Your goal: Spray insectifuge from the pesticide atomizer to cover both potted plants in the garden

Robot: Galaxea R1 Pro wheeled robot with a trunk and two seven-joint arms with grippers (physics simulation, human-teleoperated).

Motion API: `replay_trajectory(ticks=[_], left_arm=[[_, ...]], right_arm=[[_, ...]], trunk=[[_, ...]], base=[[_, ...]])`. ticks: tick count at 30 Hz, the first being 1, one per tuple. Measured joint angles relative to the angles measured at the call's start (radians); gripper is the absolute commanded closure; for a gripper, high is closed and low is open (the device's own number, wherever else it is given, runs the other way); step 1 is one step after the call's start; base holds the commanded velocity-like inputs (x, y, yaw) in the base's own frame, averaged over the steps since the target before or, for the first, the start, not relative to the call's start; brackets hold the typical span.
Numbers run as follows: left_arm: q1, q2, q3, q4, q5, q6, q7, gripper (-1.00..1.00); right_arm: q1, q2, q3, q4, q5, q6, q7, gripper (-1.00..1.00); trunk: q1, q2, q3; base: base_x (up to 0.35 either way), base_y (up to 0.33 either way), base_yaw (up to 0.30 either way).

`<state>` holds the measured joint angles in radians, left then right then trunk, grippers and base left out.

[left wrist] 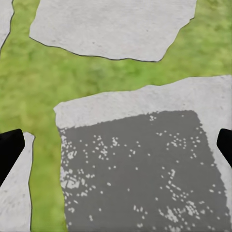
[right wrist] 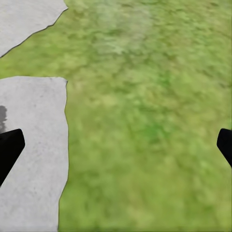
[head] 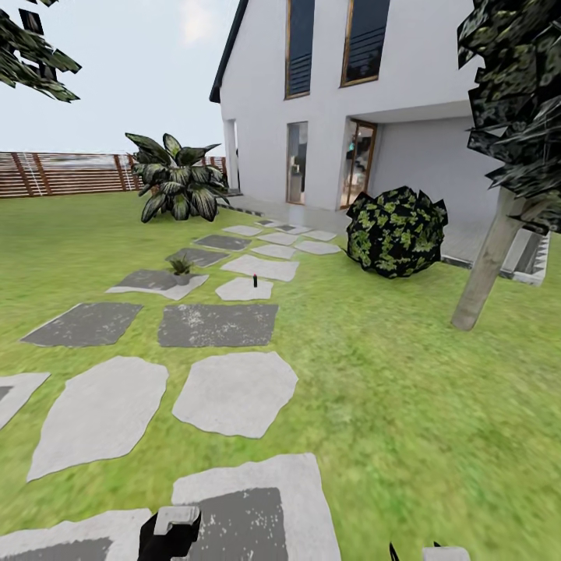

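Green lawn (head: 405,374), small dark upright atomizer (head: 255,280), leafy grey-potted plant (head: 181,267)

— What is the path made of?
— Stepping stones (head: 234,392), rough and matt like poured concrete. Some are pale grey, others have a darker charcoal face flecked with white (left wrist: 140,169).
— And the ground around them?
— The lawn (head: 405,405) looks like short, soft turf, blotchy green with no shine.
— The fence?
— The fence (head: 62,173) is slatted wood, reddish brown, matt.
— The house?
— The house wall (head: 327,117) reads as smooth white render; the windows (head: 300,47) are glossy glass in wood-toned frames.
— The tree?
— The trunk (head: 487,265) is dull grey-brown bark.
— The robot's parts?
— The left claw (head: 173,534) has matt black fingers (left wrist: 8,152) with a pale grey block above.
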<state>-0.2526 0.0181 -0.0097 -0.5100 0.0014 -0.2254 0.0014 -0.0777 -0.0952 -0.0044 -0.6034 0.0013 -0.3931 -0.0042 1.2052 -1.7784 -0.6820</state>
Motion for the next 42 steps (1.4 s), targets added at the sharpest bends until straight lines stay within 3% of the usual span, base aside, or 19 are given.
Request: replay_trajectory(ticks=[23,42], left_arm=[[-0.001,0.001,0.001,0.000,0.000,0.000,0.000,-1.00],[-0.002,0.002,0.001,-0.001,0.000,0.000,0.000,-1.00]], right_arm=[[0.000,0.000,0.002,0.000,0.001,0.000,0.000,-1.00],[0.000,0.000,0.002,0.000,0.000,0.000,0.000,-1.00]], trunk=[[0.088,-0.161,-0.092],[0.161,-0.294,-0.153]], base=[[0.000,0.000,0.000],[0.000,0.000,0.000]])
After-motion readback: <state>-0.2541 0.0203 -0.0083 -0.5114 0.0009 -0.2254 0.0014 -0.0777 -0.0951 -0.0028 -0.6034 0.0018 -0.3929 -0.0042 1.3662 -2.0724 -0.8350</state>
